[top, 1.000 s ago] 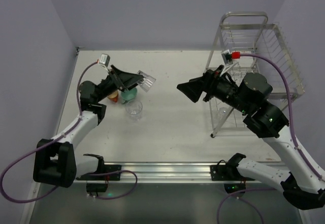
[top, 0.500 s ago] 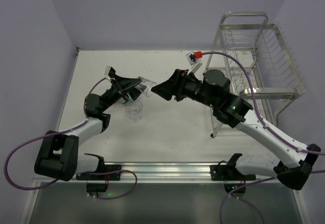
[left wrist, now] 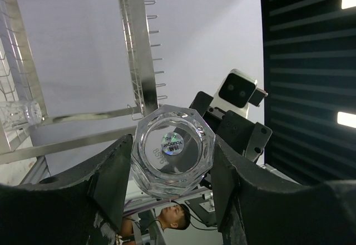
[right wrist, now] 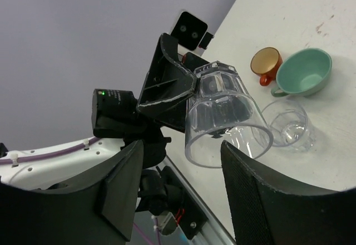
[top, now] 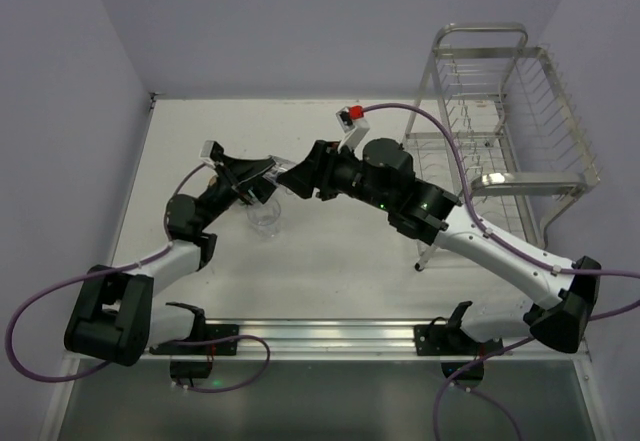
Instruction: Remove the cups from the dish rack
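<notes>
A clear glass tumbler (left wrist: 173, 150) hangs in the air on its side. My left gripper (left wrist: 172, 151) is shut on its base, seen from above at the left gripper (top: 258, 175). The tumbler's (right wrist: 225, 117) mouth points at my right gripper (right wrist: 182, 148), which is open, with a finger on each side of the rim and no touch that I can see. From above, the right gripper (top: 298, 177) meets the tumbler (top: 284, 170) left of centre. An orange-red mug (right wrist: 265, 61), a mint-green mug (right wrist: 305, 71) and a second clear tumbler (right wrist: 289, 125) stand on the table. The dish rack (top: 500, 81) stands at the back right.
Another clear glass (left wrist: 19, 113) lies in the rack (left wrist: 136, 50). The standing tumbler (top: 264, 216) is right below the two grippers. The right arm (top: 430, 211) stretches across the table (top: 350, 261) from the rack side. A metal rail (top: 330, 336) runs along the near edge.
My right arm has swung left from the rack to the tumbler held by the left gripper, and its jaws have narrowed. The left gripper has shifted slightly with the tumbler.
</notes>
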